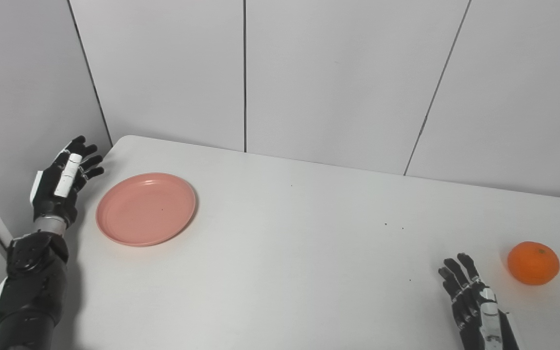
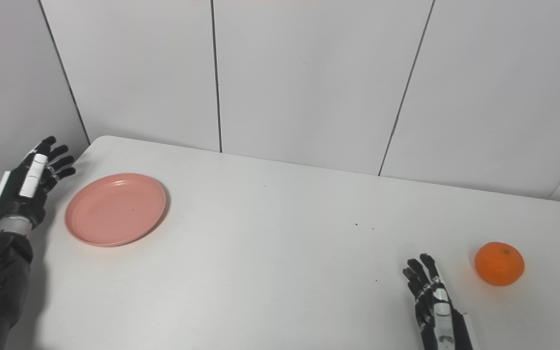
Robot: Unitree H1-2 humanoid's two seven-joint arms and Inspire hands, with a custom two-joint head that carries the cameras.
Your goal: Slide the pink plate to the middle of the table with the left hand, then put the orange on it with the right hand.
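**Table stock: two hands, one orange, one plate**

Right hand [image 1: 477, 304]: nearest, fingers spread and extended, empty. Orange [image 1: 533, 262]: on the table [image 1: 299, 233], just beyond and outboard of that hand, apart from it. Left hand [image 1: 63, 180]: farther off, fingers apart, empty. Pink plate [image 1: 146, 209]: flat, just inboard of that hand, not touching.

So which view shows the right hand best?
The left eye view: the right hand shows slightly more fingers and wrist there, open, left of the orange. The right eye view shows it too, similarly cropped at the bottom.
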